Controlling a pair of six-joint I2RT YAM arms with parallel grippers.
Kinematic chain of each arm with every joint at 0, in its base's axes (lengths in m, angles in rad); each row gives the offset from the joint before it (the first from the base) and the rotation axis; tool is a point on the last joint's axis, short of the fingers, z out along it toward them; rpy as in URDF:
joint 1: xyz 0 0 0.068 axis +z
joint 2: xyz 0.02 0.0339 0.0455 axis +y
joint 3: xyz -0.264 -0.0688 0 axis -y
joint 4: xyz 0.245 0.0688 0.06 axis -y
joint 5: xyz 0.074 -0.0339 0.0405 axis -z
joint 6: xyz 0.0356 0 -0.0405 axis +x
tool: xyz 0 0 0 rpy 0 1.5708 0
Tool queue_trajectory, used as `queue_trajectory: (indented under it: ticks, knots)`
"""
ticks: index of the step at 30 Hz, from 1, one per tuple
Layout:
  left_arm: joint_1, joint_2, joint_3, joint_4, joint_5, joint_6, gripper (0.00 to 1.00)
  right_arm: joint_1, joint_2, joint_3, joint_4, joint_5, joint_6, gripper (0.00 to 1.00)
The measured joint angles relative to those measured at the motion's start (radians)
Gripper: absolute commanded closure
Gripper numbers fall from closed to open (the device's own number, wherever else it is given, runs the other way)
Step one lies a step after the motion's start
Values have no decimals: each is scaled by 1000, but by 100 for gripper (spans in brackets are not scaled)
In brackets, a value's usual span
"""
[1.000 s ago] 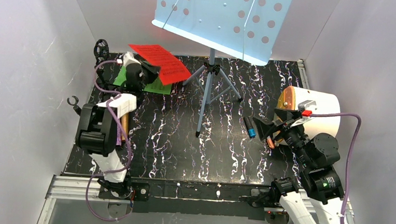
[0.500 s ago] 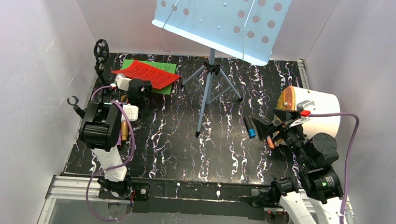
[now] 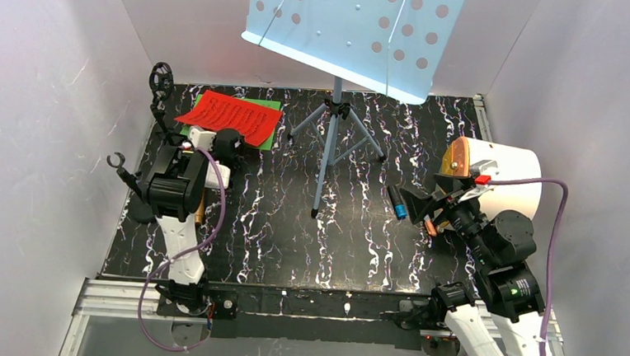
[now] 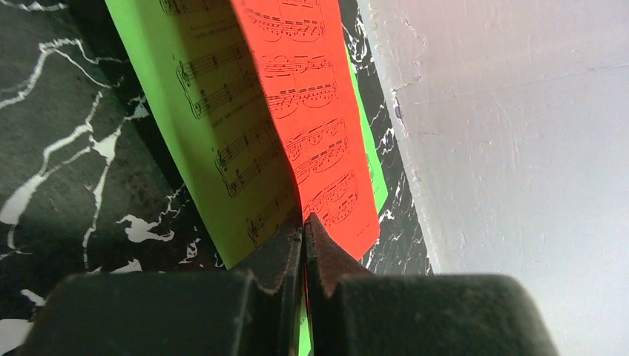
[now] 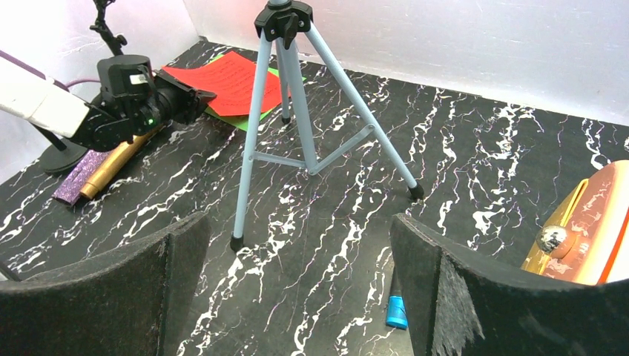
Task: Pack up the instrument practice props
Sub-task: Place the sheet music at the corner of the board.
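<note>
The red score sheet [image 3: 233,115] is just over the green score sheet [image 3: 271,108] at the back left of the table. My left gripper [image 3: 228,145] sits at their near edge, shut on the red sheet [image 4: 311,96], with the green sheet [image 4: 200,111] just beneath. The pale blue music rack [image 3: 354,32] stands on its tripod [image 3: 329,138] at the back centre. The gold microphone [image 5: 119,159] and purple glitter microphone [image 5: 78,178] lie together by the left arm. Two black mic mounts [image 3: 161,78] [image 3: 118,163] stand along the left wall. My right gripper [image 5: 297,222] hovers open and holds nothing.
A white cylinder [image 3: 506,169] with an orange-gold lid [image 3: 457,158] lies on its side at the right. A small blue-tipped object [image 5: 397,311] rests on the table by the right finger. White walls close in the black marbled table [image 3: 357,238] on three sides.
My left gripper has brought the red sheet down from a raised tilt to just over the green sheet, drawing back toward the near left. The right arm has stayed put.
</note>
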Motion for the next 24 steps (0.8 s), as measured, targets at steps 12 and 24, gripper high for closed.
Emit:
queue_trajectory:
  ticks: [12, 24]
  knots:
    - [-47, 91, 80, 16, -127, -68, 100, 3, 27, 0, 0, 0, 0, 1]
    - [-89, 124, 129, 21, -231, -75, 79, 3, 30, 0, 0, 0, 0, 1]
